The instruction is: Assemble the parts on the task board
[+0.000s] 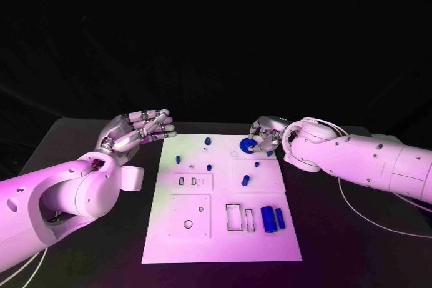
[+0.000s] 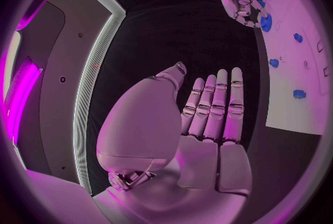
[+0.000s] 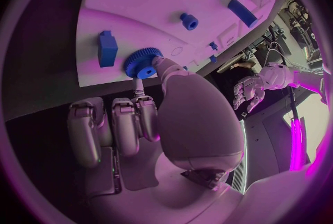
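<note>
Your right hand (image 1: 264,138) pinches the blue gear (image 3: 143,63) at the far right corner of the task board (image 1: 216,244), just above its surface. Your left hand (image 1: 137,133) hovers released, fingers apart, over the tabletop (image 1: 90,263) beside the board's far left corner

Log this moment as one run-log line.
left hand: open, off the task board | right hand: pinching blue gear at board's far edge | two blue cylinders: lying near slots
</note>
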Robot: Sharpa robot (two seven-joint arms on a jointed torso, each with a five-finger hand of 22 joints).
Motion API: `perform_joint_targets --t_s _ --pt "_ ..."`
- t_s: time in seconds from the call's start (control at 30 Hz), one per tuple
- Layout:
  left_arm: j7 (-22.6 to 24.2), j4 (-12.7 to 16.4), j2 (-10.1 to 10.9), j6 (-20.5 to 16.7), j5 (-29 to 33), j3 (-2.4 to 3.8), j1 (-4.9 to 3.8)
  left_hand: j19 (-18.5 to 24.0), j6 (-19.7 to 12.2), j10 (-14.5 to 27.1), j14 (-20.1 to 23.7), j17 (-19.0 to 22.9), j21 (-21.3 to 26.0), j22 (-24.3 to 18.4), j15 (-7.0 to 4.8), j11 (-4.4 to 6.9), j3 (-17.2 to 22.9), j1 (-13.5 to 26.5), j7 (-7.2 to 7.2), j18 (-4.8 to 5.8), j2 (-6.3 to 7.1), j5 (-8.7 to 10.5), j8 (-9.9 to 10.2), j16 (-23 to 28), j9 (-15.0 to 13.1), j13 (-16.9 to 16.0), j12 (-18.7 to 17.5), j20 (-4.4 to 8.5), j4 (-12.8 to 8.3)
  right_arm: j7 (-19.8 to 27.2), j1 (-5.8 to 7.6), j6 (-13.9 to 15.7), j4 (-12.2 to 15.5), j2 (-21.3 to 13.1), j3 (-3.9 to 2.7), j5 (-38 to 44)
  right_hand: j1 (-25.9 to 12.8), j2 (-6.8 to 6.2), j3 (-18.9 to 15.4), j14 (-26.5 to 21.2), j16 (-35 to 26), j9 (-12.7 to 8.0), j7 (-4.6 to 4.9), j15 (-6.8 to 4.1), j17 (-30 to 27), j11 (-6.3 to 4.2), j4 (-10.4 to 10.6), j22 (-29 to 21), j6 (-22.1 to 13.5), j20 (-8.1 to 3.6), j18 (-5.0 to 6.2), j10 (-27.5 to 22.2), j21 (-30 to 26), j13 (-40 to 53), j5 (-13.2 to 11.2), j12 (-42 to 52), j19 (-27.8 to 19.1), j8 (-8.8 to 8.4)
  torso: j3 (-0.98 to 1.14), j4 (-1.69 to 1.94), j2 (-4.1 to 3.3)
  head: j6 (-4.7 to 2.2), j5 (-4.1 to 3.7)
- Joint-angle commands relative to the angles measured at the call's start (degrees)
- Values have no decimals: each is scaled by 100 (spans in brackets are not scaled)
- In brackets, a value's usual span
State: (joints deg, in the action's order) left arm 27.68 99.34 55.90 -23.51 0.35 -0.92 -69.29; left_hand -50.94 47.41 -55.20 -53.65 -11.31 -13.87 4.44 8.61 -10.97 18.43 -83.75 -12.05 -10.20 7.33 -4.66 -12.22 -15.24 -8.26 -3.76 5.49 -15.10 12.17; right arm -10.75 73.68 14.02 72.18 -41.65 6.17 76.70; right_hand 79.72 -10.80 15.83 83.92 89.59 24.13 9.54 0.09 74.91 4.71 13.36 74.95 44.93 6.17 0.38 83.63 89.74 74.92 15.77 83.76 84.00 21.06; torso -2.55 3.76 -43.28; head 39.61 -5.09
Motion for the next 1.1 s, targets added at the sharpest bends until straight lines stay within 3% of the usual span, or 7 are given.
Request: perform_joint_targets --t_s 0.03,0.6,0.77,1.1 --pt "33 12 -4 88 -21 5 -7 -26 -4 -14 -7 -8 -3 -6 17 -24 33 39 -198 -36 -8 23 22 37 9 4 -39 -4 -2 -150 -39 -127 14 12 21 255 -6 -42 40 593 23 -15 -7 40 1440 -6 22 1505 59 33 -38 102 26 945 -23 30 600 37 -2 3 0 2 -14" --pt "17 6 -2 86 -21 5 -7 -28 -11 -8 -7 -10 -2 -8 18 -27 37 39 -203 -36 -5 23 28 40 11 5 -48 -4 -7 -218 -65 301 102 11 22 754 -129 52 497 598 29 -43 -164 -74 1463 -145 92 1505 572 -63 -38 272 26 1110 408 199 600 74 0 6 0 4 6" --pt "15 2 -1 88 -21 5 -7 -28 -11 -8 -7 -10 -2 -8 18 -27 37 39 -203 -36 -5 23 28 40 11 5 -48 -4 -7 -214 -67 642 188 -12 22 782 -216 37 563 603 36 -34 -191 -101 1488 -170 97 1505 653 -92 -38 452 26 1302 284 405 600 38 1 2 0 10 -3" --pt "14 -17 -2 90 -21 4 -7 -29 -20 1 -7 -13 -1 -10 21 -32 42 39 -209 -36 -3 23 35 43 14 6 -58 -4 -13 -371 -23 1339 806 -116 4 1281 -261 19 588 608 41 -24 -207 -113 1507 -183 94 1505 707 -104 -38 500 26 1354 253 460 600 28 0 5 2 -23 5"
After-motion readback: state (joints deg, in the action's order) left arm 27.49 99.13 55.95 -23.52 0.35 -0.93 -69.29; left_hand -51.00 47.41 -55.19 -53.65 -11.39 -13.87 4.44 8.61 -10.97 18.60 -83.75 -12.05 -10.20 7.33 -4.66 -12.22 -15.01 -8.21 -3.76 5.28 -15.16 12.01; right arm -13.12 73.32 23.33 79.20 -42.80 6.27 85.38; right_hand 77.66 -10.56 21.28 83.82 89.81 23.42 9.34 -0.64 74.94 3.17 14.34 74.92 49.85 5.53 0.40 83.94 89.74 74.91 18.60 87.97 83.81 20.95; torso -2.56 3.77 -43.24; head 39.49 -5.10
